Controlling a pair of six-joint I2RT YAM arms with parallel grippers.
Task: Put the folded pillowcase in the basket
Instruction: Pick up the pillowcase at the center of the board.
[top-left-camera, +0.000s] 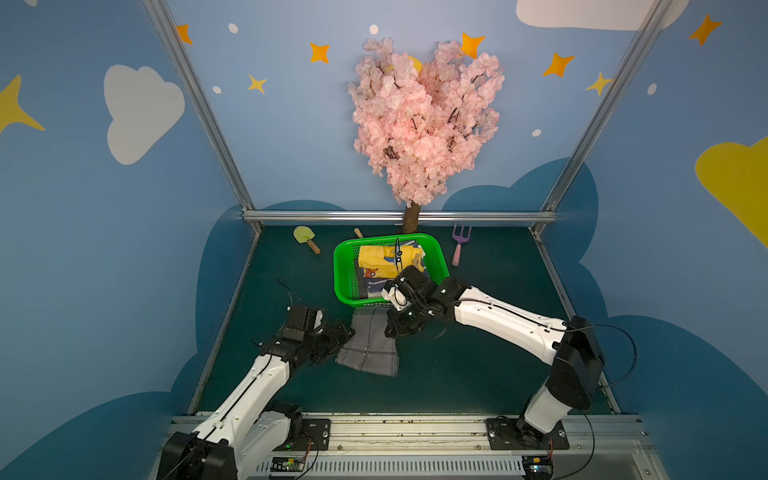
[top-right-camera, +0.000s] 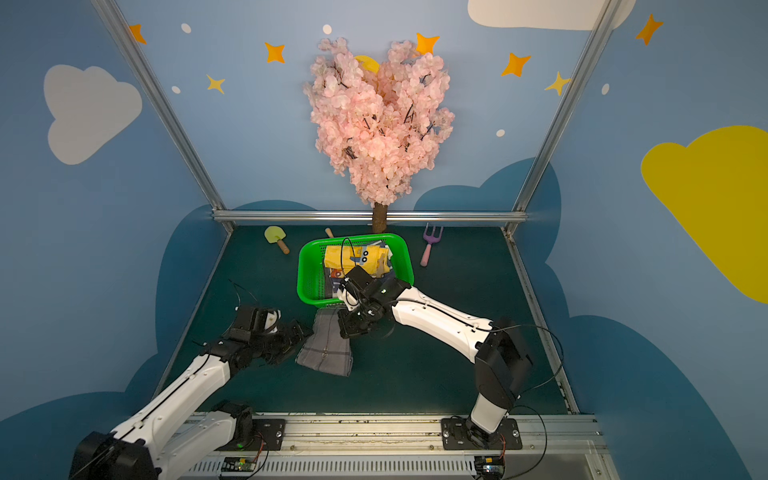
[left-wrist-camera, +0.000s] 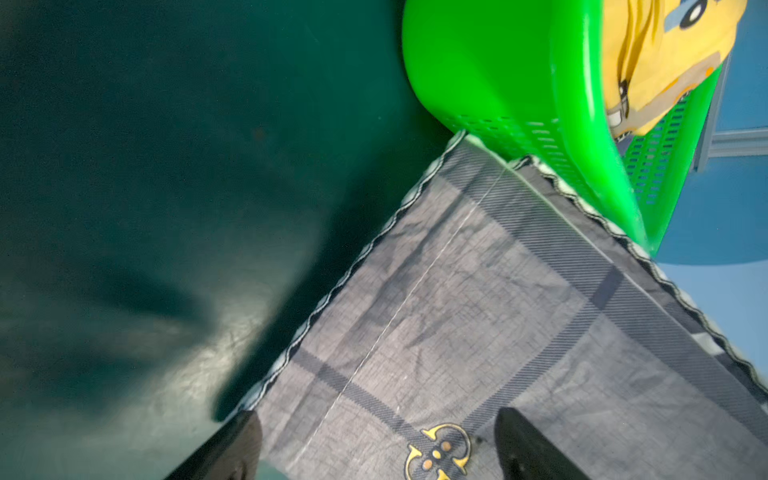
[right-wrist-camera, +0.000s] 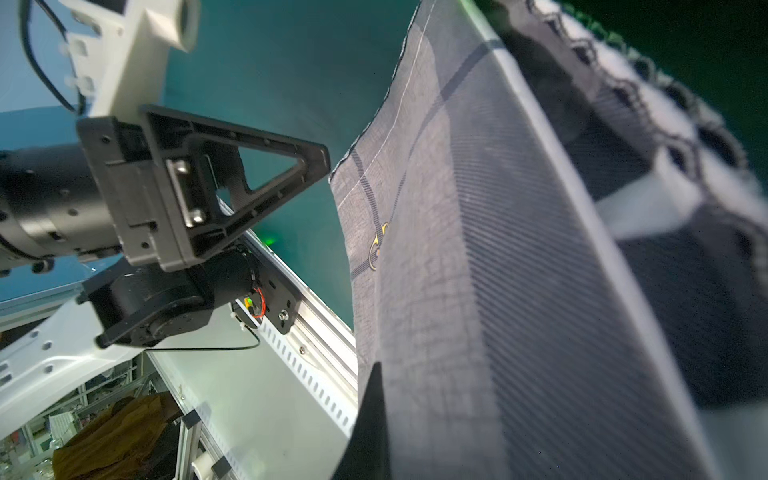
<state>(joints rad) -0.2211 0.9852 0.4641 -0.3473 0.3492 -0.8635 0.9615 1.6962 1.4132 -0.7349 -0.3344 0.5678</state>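
Above the dark green bench (top-left-camera: 478, 374), your grey checked folded pillowcase (top-left-camera: 368, 349) hangs in front of the bright green perforated plastic basket (top-left-camera: 345, 266), not yet inside. Your right claw (top-left-camera: 392, 330) pinches its right edge, presumably to lift it over the rim. Your left claw (left-wrist-camera: 376, 436) is spread, straddling the opposite edge.

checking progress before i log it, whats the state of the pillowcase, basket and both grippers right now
pillowcase: folded, held up off the table, outside the basket, far edge at its near wall
basket: upright, holds a yellow cloth
left gripper: open, fingers spread over the pillowcase
right gripper: shut on the pillowcase's right edge
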